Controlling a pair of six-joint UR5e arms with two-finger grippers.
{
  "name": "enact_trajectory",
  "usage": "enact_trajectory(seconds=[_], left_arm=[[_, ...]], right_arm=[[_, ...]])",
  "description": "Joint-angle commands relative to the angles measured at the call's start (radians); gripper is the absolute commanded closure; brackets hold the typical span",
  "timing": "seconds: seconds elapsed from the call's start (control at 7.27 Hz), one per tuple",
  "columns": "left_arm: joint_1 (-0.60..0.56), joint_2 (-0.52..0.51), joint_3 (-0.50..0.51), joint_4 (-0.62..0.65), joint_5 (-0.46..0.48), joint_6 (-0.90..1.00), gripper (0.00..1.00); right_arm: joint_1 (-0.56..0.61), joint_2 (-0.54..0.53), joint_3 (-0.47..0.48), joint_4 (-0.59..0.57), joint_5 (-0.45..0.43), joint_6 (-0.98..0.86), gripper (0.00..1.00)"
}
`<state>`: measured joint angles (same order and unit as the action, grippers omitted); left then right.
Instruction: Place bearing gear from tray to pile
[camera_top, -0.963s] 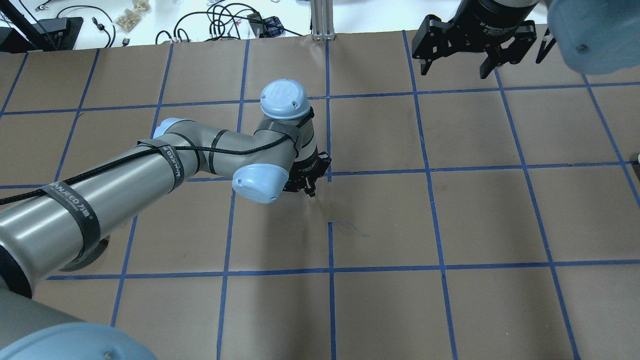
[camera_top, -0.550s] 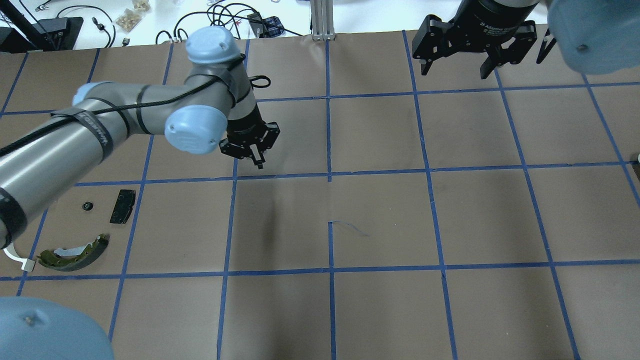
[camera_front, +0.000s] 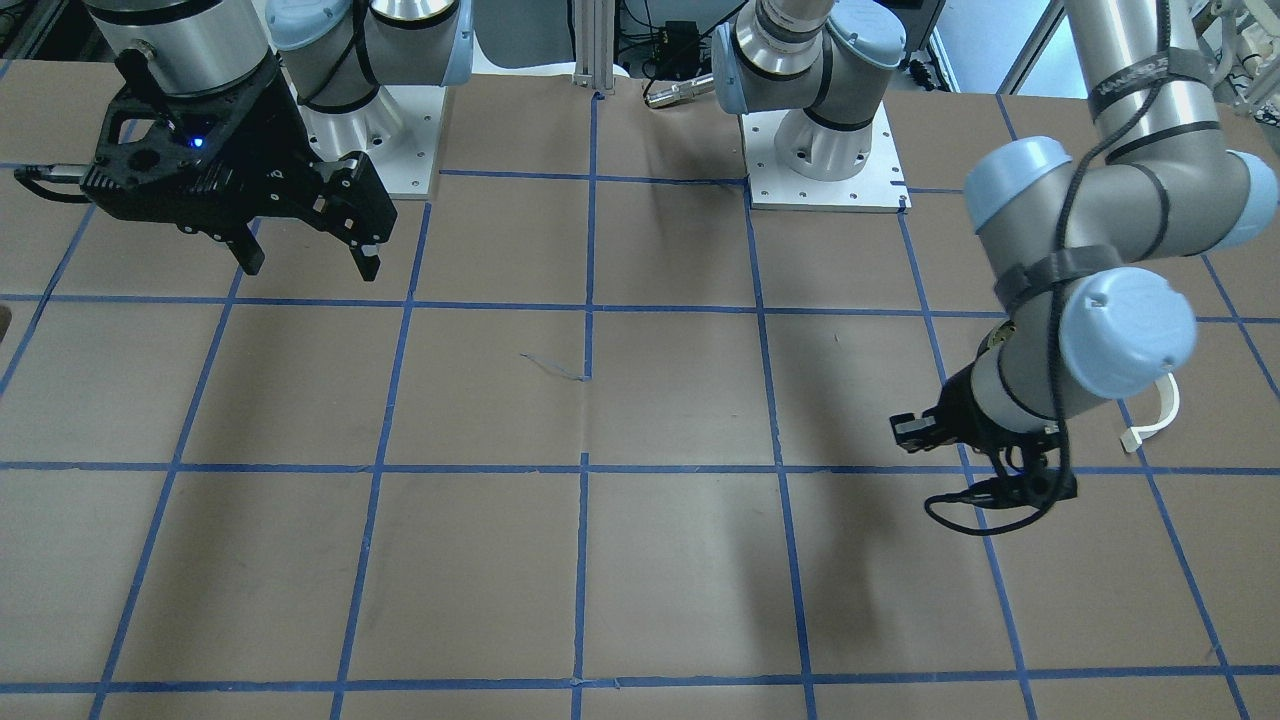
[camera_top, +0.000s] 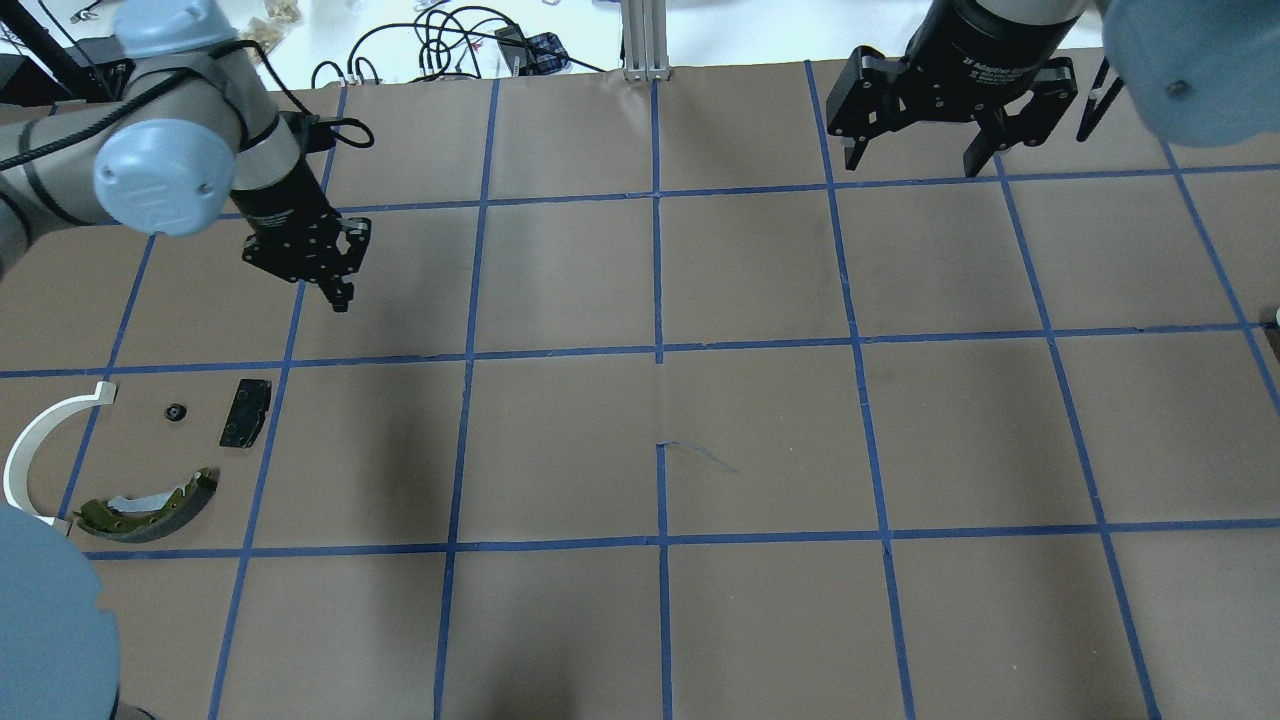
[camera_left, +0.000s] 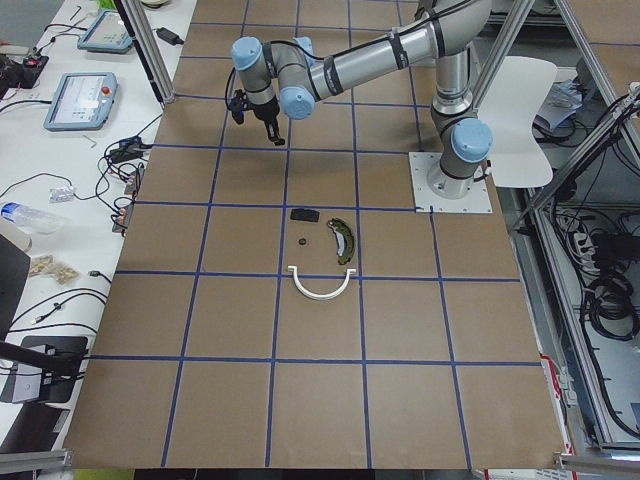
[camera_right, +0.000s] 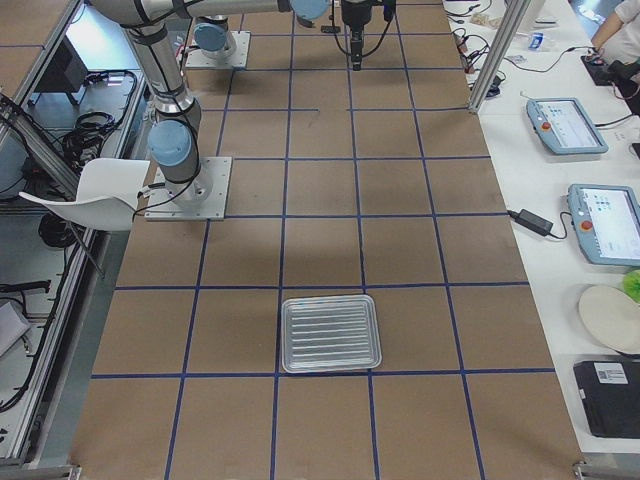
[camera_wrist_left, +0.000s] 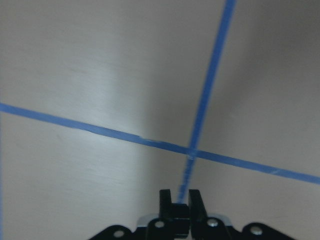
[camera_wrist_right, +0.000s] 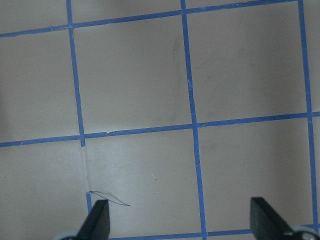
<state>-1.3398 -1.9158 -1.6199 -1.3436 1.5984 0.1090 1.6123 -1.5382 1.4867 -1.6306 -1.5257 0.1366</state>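
The pile lies at the table's left edge: a white plastic arc (camera_top: 30, 445), an olive-yellow brake shoe (camera_top: 150, 497) and a black pad (camera_top: 246, 412). A small black round bearing gear (camera_top: 176, 411) lies on the paper just left of the pad. My left gripper (camera_top: 340, 297) hangs above the table, beyond and to the right of the pile. Its fingers (camera_wrist_left: 180, 200) are nearly closed with nothing showing between them. My right gripper (camera_top: 915, 160) is open and empty at the far right. The metal tray (camera_right: 331, 333) looks empty.
Brown paper with a blue tape grid (camera_top: 660, 350) covers the table. Cables and small items (camera_top: 450, 40) lie beyond the far edge. The pile also shows in the exterior left view, with the arc (camera_left: 320, 288) nearest that camera.
My left arm has swung from the table's middle to the far left, staying nearly shut, and has uncovered the pile. The right gripper has hardly moved.
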Motion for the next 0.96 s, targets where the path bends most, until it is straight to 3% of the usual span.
enact_trajectory(seconds=[0.0,0.28,0.55,0.83], left_arm=[[0.156,0.0,-0.049,0.027,0.056,0.25,1.0],[0.301,-0.011,-0.128,0.186,0.067,0.453,1.0],[0.358,-0.008,-0.239,0.369,0.069,0.558,1.0],[0.364,-0.023,-0.245,0.377,0.063,0.561,1.0]], right_arm=[[0.0,-0.002,0.0,0.006,0.001,0.0,0.0],[0.0,-0.002,0.001,0.006,0.002,0.0,0.0],[0.0,-0.002,0.003,0.006,0.004,0.0,0.0],[0.0,-0.002,0.003,0.009,0.001,0.0,0.0]])
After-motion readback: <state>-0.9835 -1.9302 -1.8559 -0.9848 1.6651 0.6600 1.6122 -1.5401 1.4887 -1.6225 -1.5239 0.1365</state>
